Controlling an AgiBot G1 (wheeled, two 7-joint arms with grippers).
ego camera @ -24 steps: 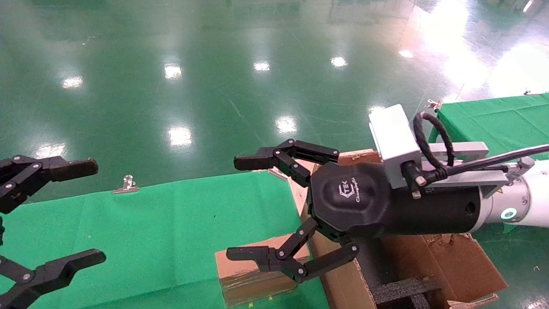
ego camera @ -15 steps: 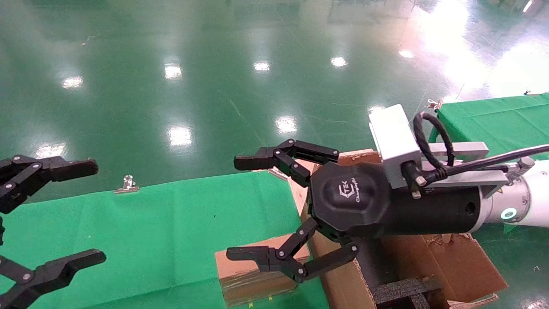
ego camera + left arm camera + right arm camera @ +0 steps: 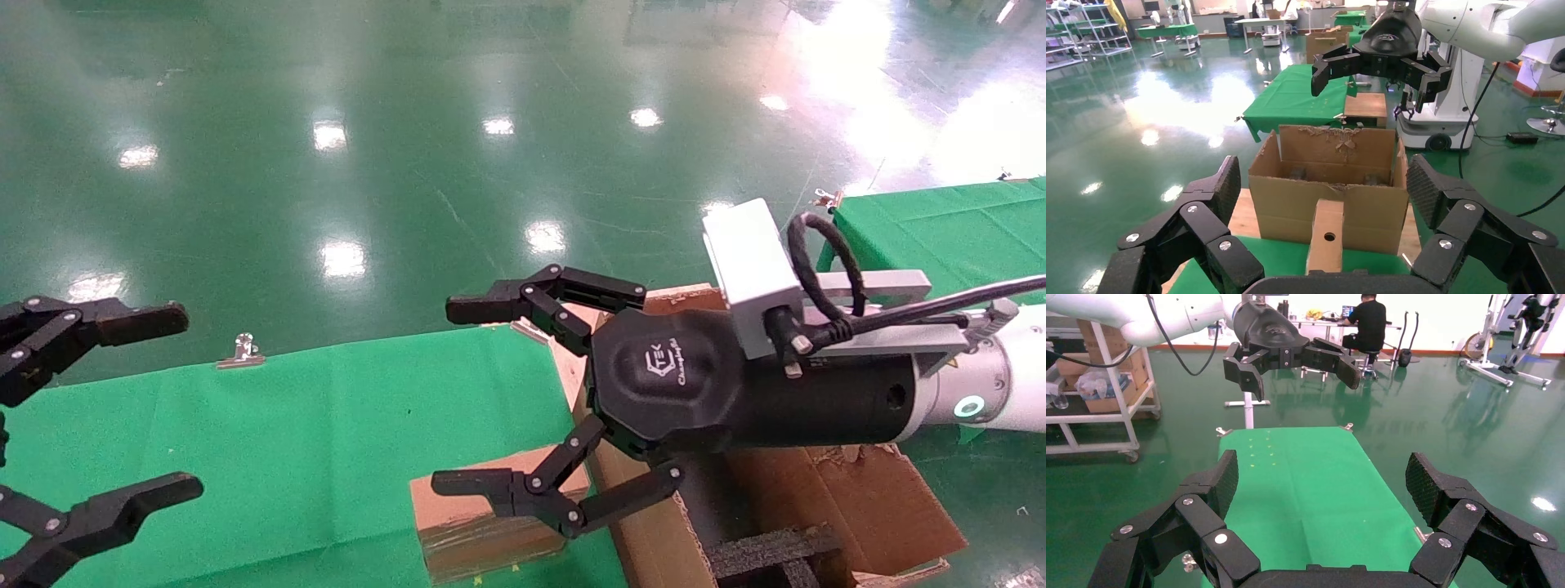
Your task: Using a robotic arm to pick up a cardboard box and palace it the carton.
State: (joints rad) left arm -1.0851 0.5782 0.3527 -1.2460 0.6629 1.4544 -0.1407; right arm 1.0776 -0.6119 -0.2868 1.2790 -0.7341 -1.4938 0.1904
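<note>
- Right gripper (image 3: 498,400) hangs in the air on the robotic arm (image 3: 993,392), fingers spread wide, nothing between them.
- In head view its lower finger (image 3: 490,486) overlaps the cardboard box (image 3: 478,531); can't tell if it touches.
- Cardboard box sits on the green cloth (image 3: 327,441), a small gap away from the carton's (image 3: 654,539) left wall.
- From the left wrist cam the box (image 3: 1326,236) stands in front of the carton (image 3: 1330,202), narrow face w/ round hole toward the lens.
- Carton open at top, ragged flaps up, black foam (image 3: 768,551) showing inside.
- Left gripper (image 3: 90,412) at the left edge, above the cloth, well apart from the box; fingers wide open, empty.
- Right wrist cam: own fingers (image 3: 1208,487) splayed over the green cloth (image 3: 1309,490), left gripper (image 3: 1291,358) facing it farther off.
- Metal clip (image 3: 239,353) on the cloth's far edge.
</note>
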